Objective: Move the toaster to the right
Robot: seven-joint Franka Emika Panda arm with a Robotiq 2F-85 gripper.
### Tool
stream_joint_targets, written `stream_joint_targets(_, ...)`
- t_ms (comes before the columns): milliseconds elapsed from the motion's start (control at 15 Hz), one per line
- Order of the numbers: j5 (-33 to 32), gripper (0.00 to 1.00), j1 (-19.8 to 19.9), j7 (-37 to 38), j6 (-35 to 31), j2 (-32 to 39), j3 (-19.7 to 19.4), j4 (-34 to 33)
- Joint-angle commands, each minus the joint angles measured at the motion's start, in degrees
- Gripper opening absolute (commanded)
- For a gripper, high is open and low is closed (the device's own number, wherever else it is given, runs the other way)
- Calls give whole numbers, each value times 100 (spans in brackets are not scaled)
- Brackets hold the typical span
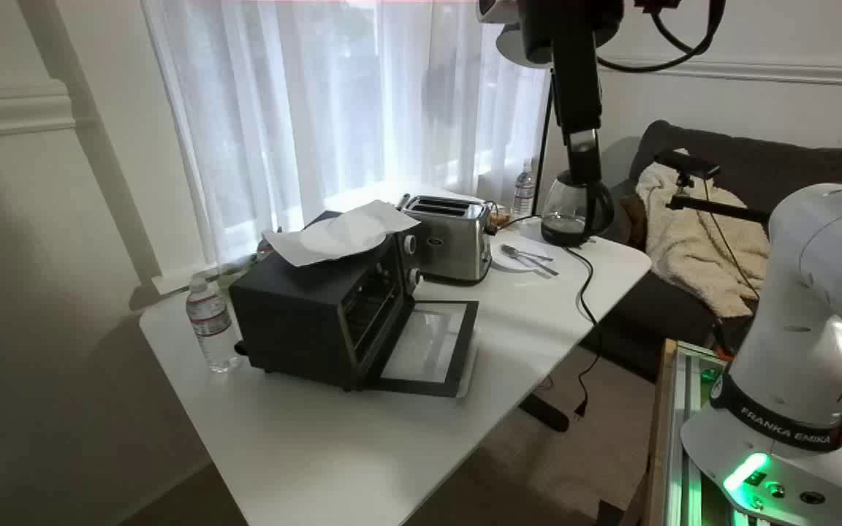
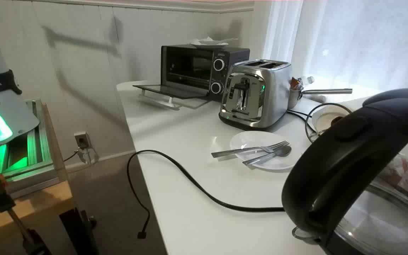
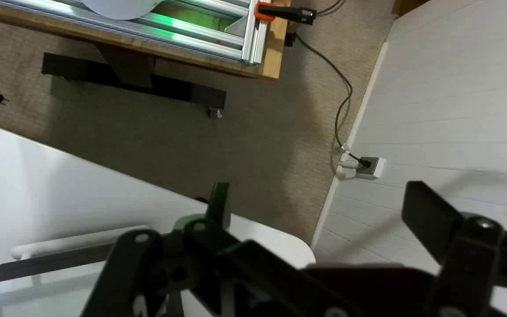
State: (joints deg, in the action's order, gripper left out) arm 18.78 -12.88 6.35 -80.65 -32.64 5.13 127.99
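1. Your pincer (image 3: 319, 207) hangs well above the bench (image 1: 362, 446), its fingers spread wide with nothing between them.
2. Nearest in the wrist view, the oven door (image 1: 428, 343) lies folded down at lower left; you would do well to pass high over it.
3. The toaster (image 1: 454, 245) is outside the wrist view. I judge it lies off that view's left side, past the door, so your approach likely runs that way.
4. In both exterior views it stands upright on the bench, right by the dark oven (image 1: 289, 329); you can't tell whether they touch. Its slots (image 1: 446, 207) give the long axis, running roughly left to right in an exterior view, so gripping across the narrower width would probably suit you.
5. "Right" probably means toward the plate (image 2: 257, 139), just beside it with a fork (image 2: 250, 150) and spoon (image 2: 282, 151); that could block your slide. Beyond stands the kettle (image 1: 561, 228), its cord (image 2: 197, 184) trailing across the bench.
6. Farthest, you have curtains (image 1: 297, 109) behind the bench and a dark sofa (image 1: 764, 157) past the kettle.
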Motion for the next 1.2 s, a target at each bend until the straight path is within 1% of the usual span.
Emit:
stream_joint_targets(0,63,100,219,-85,46,-4,160,-19)
stream_joint_targets(533,63,100,219,-85,46,-5,160,-19)
stream_joint_targets(600,56,100,265,-98,62,65,115,-75)
stream_joint_targets(667,-50,100,403,-46,-108,105,82,-123)
stream_joint_targets(733,-60,100,493,-59,-125,170,8,-187)
stream_joint_targets(933,-360,100,902,-223,-365,415,-267,-429)
stream_joint_targets(1133,-678,100,1237,-649,-615,836,-636,-821)
